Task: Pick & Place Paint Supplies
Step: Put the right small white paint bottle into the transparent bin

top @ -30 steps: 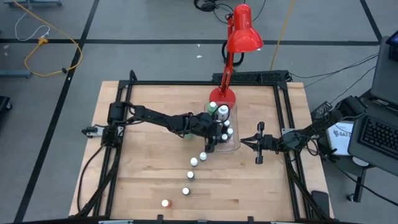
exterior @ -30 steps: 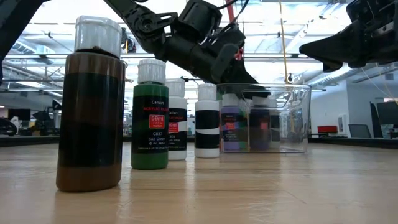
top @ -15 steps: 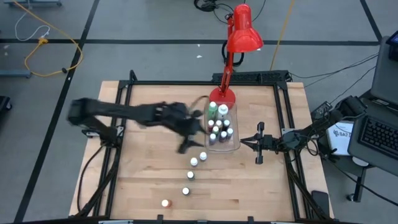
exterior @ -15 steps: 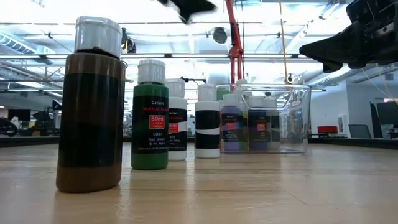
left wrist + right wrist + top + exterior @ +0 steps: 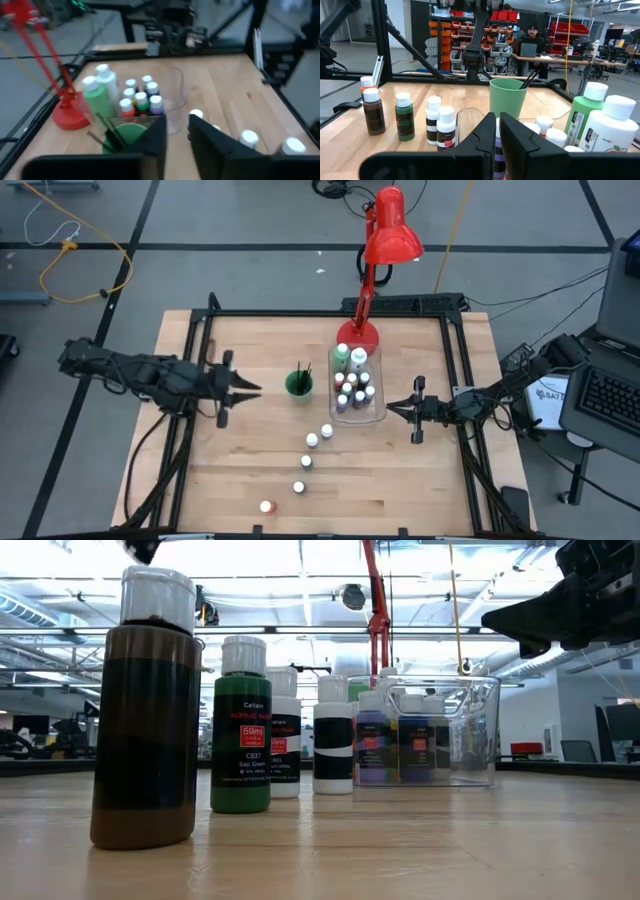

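Several white-capped paint bottles point(image 5: 352, 385) stand upright inside the clear bin point(image 5: 372, 418). Several more stand in a line on the wood point(image 5: 306, 463), running from the bin toward the near edge; the low view shows a brown one point(image 5: 145, 730) and a green one point(image 5: 241, 735) nearest. Dark-handled brushes point(image 5: 529, 79) lean in the green cup point(image 5: 298, 385), left of the bin. My left gripper point(image 5: 255, 390) hovers left of the cup, a narrow gap between its fingers point(image 5: 177, 120), holding nothing. My right gripper point(image 5: 390, 408) is shut, right of the bin and above it point(image 5: 500, 620).
A red desk lamp stands with its base point(image 5: 358, 335) just beyond the bin's far end. Black frame rails point(image 5: 210, 310) border the tabletop. Bare wood lies at the near left and near right. A person point(image 5: 532, 35) sits at a desk in the room behind.
My left gripper has pulled back from over the bin toward the table's left edge, rising as it went. The green cup, hidden under the arm before, now shows. The bottles on the wood and my right gripper have stayed where they were.
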Robot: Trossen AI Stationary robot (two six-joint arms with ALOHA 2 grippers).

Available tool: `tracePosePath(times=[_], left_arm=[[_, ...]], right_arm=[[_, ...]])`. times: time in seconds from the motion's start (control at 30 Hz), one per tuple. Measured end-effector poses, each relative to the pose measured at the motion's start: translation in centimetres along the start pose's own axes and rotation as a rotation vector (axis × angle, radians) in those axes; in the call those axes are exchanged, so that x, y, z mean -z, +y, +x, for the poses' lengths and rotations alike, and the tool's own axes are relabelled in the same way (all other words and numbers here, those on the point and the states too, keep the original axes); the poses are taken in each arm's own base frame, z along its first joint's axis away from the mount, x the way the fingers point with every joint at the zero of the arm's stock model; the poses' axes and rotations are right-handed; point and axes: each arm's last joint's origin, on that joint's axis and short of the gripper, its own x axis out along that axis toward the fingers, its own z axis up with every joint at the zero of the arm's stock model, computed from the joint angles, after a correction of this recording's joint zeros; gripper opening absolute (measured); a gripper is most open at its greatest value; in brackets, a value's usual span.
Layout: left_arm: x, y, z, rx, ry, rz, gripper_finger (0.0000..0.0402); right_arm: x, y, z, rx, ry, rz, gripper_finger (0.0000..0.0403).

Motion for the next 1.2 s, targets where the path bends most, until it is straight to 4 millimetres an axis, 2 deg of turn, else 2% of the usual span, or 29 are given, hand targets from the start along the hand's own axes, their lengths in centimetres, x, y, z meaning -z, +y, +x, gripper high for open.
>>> tracePosePath(times=[0.1,0.17,0.37,0.5,0.67,0.83,1.03,1.2], left_arm=[[2.9,0.5,-0.6,-0.023,-0.065,-0.044,0.0022],[4.8,0.8,-0.7,-0.033,-0.1,-0.047,0.0008],[9.5,2.3,-0.3,-0.176,-0.152,-0.089,0.0002],[11.2,3.0,0.0,-0.151,-0.207,-0.162,0.0005],[13.5,2.9,0.9,-0.139,-0.251,-0.122,0.0005],[14.9,2.6,1.3,-0.1,-0.277,-0.126,0.0003],[15.1,2.7,1.3,-0.108,-0.281,-0.205,0.0007],[15.7,2.6,1.5,-0.117,-0.219,-0.163,0.0004]], right_arm=[[0.0,0.0,0.0,0.0,-0.001,0.001,0.002],[0.0,0.0,0.0,0.0,-0.002,0.002,0.002],[0.0,0.0,0.0,0.001,-0.002,0.001,0.002],[0.0,0.0,0.0,0.001,-0.002,0.0,0.002],[0.0,0.0,0.0,0.001,-0.002,-0.014,0.002],[-0.2,0.0,0.0,0.002,-0.015,-0.025,0.002],[-0.2,0.0,0.0,0.002,-0.018,-0.023,0.002],[-0.2,0.0,0.0,0.002,-0.019,-0.024,0.002]])
